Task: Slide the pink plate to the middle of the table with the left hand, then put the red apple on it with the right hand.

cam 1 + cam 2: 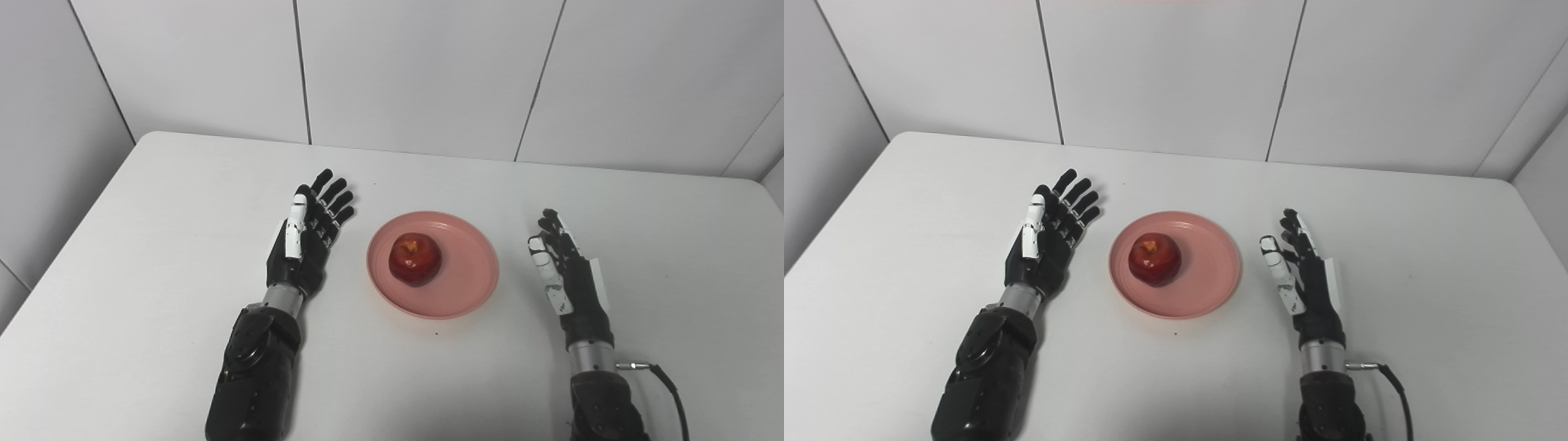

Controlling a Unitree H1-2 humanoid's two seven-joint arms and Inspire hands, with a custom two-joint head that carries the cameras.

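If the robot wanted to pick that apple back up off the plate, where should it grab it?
Probably around the red apple's rounded sides, coming down from above: it sits stem-dimple up on the pink plate, left of its centre. The plate's raised rim hinders a low sideways approach. Either the left hand or right hand is open and near.

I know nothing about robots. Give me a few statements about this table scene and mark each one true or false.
1. The red apple sits on the round pink plate. True.
2. The left hand is holding the apple. False: it is open, beside the plate.
3. The right hand is open and holds nothing. True.
4. The plate lies between the two hands. True.
5. The white table carries a second apple. False: only one shows.
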